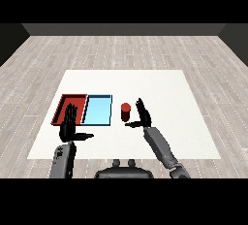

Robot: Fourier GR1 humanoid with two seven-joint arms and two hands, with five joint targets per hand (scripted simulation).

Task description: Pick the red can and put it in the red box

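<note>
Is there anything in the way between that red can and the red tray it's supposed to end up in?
Yes: the light blue tray lies directly between the red can and the red tray. The left hand also sits over the red tray's near edge.

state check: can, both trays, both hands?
red can: upright on the table, right of the light blue tray, not held.
red tray: on the table, no can in it; left hand covers its near part.
light blue tray: beside the red tray, nothing in it.
left hand: open, holds nothing.
right hand: open, just right of the can, thumb toward it.
</note>
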